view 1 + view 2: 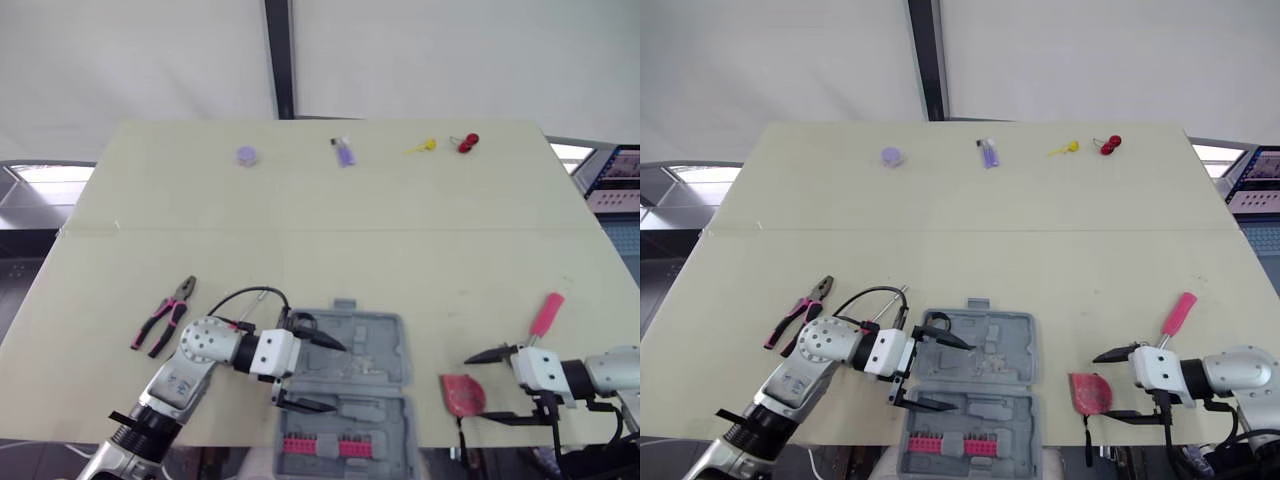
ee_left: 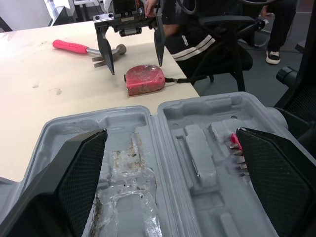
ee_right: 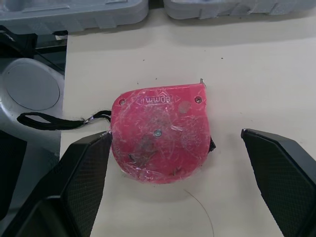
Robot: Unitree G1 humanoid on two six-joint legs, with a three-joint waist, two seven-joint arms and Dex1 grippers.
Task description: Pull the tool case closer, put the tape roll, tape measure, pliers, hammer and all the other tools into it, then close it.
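Open at the near edge of the table (image 1: 330,250) lies the grey tool case (image 1: 385,345), its two moulded halves flat and its lid half hanging towards the camera. A strip of red bits (image 1: 320,446) sits in that nearest half; the other shaped pockets look empty. The left end effector (image 1: 335,377) hovers over the case's left side with its two black fingers spread wide, gripping nothing.

Just right of the case, also near the table's front edge, lies the red tape measure (image 3: 160,131), flat on its side with a black wrist strap trailing off. The right end effector (image 1: 468,388) is around it, fingers spread to either side and not closed on it.

A little further back, the hammer (image 1: 546,314) lies beyond the right end effector with its pink handle pointing away. The pliers (image 1: 165,315), with pink and black handles, lie well to the left of the case.

Along the far edge, well apart from everything else, is a row of four small items: a round purple one (image 1: 247,155), a purple one (image 1: 344,152), a yellow one (image 1: 421,147) and a red one (image 1: 467,142), too small to identify.

Judging by this, the case seems already drawn close, but of the loose tools only the black tape roll is inside. Packing every other tool and closing the lid remain, and the tape measure looks like the next to go.
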